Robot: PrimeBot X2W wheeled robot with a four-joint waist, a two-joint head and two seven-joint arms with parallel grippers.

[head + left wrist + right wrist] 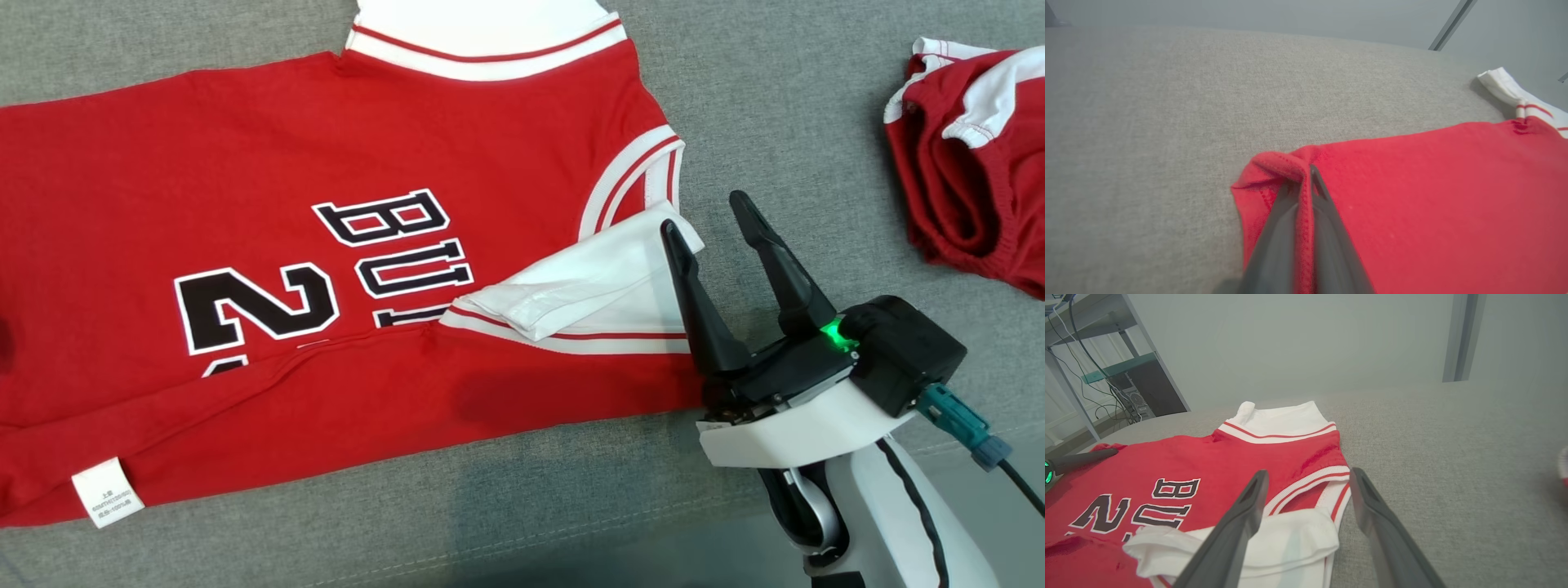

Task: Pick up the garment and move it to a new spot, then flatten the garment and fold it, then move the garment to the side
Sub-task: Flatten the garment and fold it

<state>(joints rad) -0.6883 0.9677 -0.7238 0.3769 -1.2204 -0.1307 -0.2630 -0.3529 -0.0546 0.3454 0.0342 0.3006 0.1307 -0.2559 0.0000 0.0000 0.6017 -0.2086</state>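
while the red knit jersey [326, 147] lies flat on the grey woven surface [784, 98], black-and-white print partly under a fold, left end cut off, the left hand [1303, 179] is pinched tight on a bunched hem corner; right hand [704, 211] spread wide, holding nothing, one finger over the white sleeve [588, 286], contact unclear

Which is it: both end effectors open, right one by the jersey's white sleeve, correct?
No. The left end effector is shut, pinching an edge of the red jersey, per the left wrist view. The right end effector is open by the white sleeve.
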